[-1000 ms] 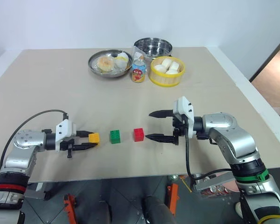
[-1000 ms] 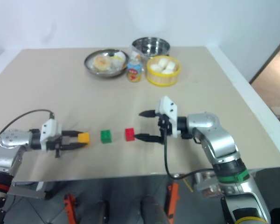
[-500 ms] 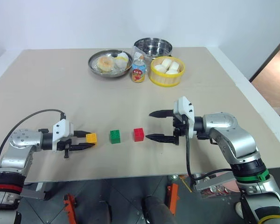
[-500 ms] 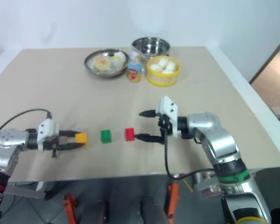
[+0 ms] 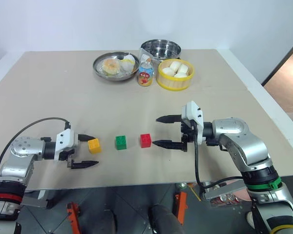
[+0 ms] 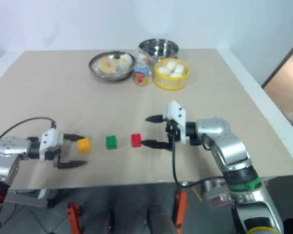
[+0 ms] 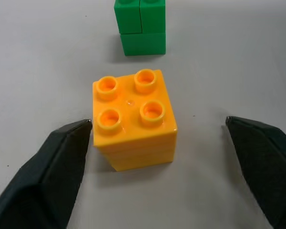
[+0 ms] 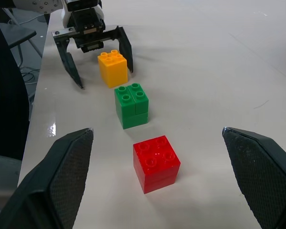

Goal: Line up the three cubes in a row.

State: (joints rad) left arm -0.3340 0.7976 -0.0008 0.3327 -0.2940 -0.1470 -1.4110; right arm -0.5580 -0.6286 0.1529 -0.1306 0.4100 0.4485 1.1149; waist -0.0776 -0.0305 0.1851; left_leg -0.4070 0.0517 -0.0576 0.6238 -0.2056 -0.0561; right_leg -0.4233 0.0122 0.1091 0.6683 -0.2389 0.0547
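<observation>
The table (image 5: 49, 87) is wide and mostly bare; its near edge runs just below the two arms, and its right edge lies just past the right arm. At the far side stand a metal plate (image 5: 103, 73), a steel pot (image 5: 160, 48), a yellow basket (image 5: 174, 82) and a can (image 5: 145, 74), well apart from the cubes. The right gripper (image 5: 164, 130) is wide open and holds nothing; the red cube (image 5: 145, 140) sits just beside its lower finger. The left gripper (image 5: 88, 150) is also wide open and empty, with the yellow cube (image 5: 94, 145) free between its fingers. The green cube (image 5: 120, 142) lies between red and yellow, so all three make a row near the front edge.
</observation>
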